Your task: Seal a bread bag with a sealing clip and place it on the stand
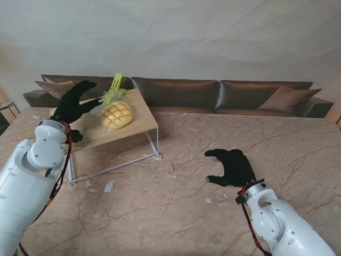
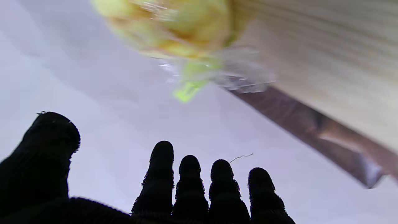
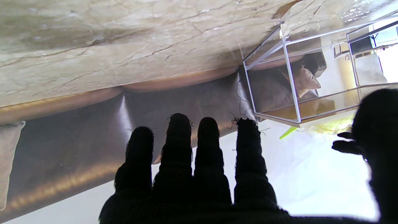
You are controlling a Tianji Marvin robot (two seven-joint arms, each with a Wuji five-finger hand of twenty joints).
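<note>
A golden bread in a clear bag point(image 1: 116, 114) lies on the wooden top of the stand point(image 1: 138, 129), its neck pinched by a green clip point(image 1: 115, 84) that points toward the far edge. My left hand point(image 1: 74, 101) hovers just left of the bag with fingers spread, holding nothing; one fingertip is close to the bag's neck. Seen from the left wrist, the bread bag point(image 2: 174, 28) and clip point(image 2: 186, 91) are blurred beyond the fingers point(image 2: 161, 174). My right hand point(image 1: 232, 166) hovers open above the marble table, far right of the stand.
The stand has thin white metal legs point(image 1: 157, 143) and sits on a beige marble table point(image 1: 176, 208). A brown leather sofa point(image 1: 224, 93) runs along the table's far side. Small white scraps point(image 1: 108, 186) lie on the marble near the stand.
</note>
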